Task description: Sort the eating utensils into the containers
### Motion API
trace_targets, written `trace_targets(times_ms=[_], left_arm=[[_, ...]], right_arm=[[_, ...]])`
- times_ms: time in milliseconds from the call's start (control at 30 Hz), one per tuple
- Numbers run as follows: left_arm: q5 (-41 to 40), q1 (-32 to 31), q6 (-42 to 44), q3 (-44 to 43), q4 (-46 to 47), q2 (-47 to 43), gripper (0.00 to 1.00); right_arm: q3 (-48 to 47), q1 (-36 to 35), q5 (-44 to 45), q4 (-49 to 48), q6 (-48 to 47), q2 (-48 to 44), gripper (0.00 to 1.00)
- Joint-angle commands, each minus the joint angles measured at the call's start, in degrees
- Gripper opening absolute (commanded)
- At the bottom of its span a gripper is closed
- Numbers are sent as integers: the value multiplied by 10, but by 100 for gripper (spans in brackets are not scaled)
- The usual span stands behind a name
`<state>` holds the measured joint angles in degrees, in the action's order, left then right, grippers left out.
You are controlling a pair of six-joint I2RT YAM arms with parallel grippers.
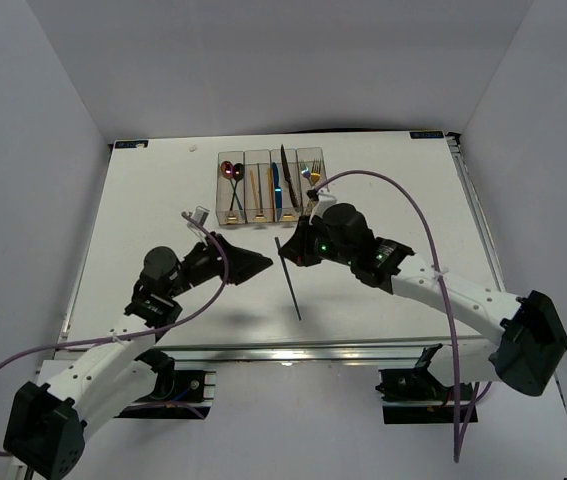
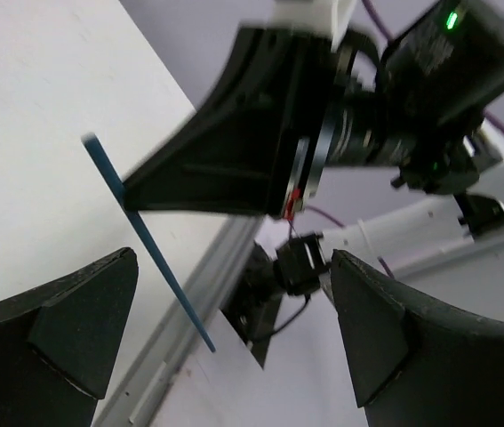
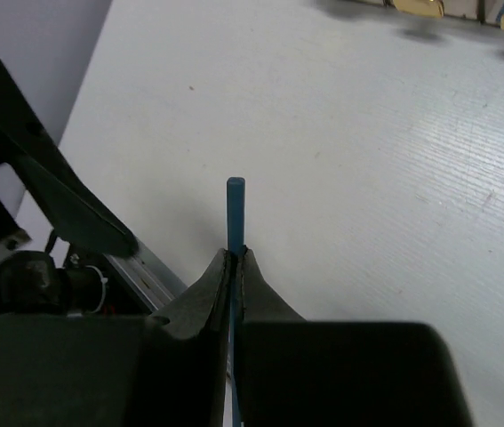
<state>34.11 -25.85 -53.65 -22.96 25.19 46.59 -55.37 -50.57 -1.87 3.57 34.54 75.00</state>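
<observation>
My right gripper [image 1: 288, 256] is shut on a thin dark-blue chopstick [image 1: 294, 297] and holds it above the table's middle. The stick runs from the jaws down toward the front edge. In the right wrist view the fingers [image 3: 235, 258] pinch the stick [image 3: 235, 209], whose tip pokes out past them. My left gripper [image 1: 259, 265] is open and empty, just left of the stick; its view shows the stick [image 2: 149, 245] between and beyond its fingers [image 2: 83, 320]. The four clear containers [image 1: 270, 212] stand at the back, holding red spoons [image 1: 229, 172], gold chopsticks [image 1: 254, 185], knives [image 1: 275, 183] and a gold fork [image 1: 312, 172].
The right arm's purple cable [image 1: 423, 225] arcs over the right side of the table. A small white bracket sits on the left arm's wrist. The table's metal front edge [image 1: 293, 350] lies just below the stick's lower tip.
</observation>
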Motion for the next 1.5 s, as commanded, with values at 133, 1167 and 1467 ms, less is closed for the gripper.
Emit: trace_targets(times_ms=[133, 1167, 1467], left_arm=[[-4, -115, 57, -12, 76, 67, 98], [-226, -178, 177, -180, -128, 132, 0], [-378, -27, 277, -476, -450, 405, 0]], right_arm=[[3, 5, -1, -56, 25, -85, 0], [-2, 14, 169, 77, 86, -215, 89], [5, 19, 311, 232, 72, -298, 89]])
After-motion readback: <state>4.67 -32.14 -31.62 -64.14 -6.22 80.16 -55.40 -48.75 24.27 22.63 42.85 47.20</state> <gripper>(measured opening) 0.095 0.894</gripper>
